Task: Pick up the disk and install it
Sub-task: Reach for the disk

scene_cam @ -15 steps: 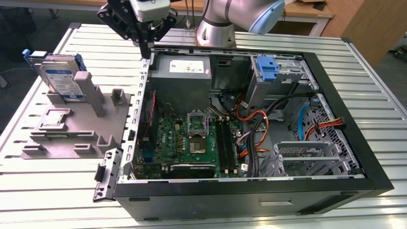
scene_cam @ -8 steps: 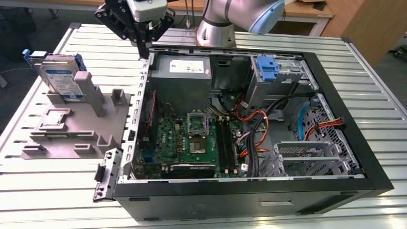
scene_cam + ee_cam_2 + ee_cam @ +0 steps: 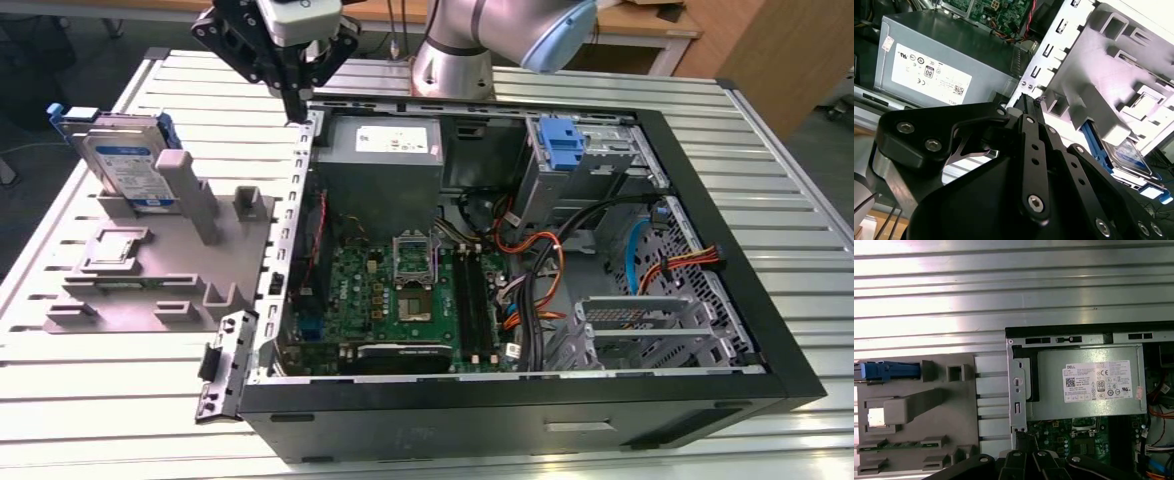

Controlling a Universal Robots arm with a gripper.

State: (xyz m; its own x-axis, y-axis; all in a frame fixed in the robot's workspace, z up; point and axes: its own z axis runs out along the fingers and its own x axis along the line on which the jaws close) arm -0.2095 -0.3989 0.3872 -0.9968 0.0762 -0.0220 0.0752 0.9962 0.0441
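The disk (image 3: 127, 165) is a silver drive with a white and blue label in a blue frame. It stands on edge at the far end of the grey stand (image 3: 160, 270), at the exterior view's left. Its blue edge shows in the first wrist view (image 3: 889, 371) and its flat face in the second wrist view (image 3: 1126, 155). My gripper (image 3: 296, 102) hangs above the open computer case's back left corner, to the right of the disk and apart from it. The fingers (image 3: 1029, 107) are pressed together with nothing between them.
The open computer case (image 3: 534, 400) lies on the slatted metal table (image 3: 107, 420), with a grey power supply (image 3: 380, 150), a green motherboard (image 3: 400, 300), cables and a blue bracket (image 3: 563, 145) in the drive cage. The stand's upright posts (image 3: 187, 195) rise beside the disk.
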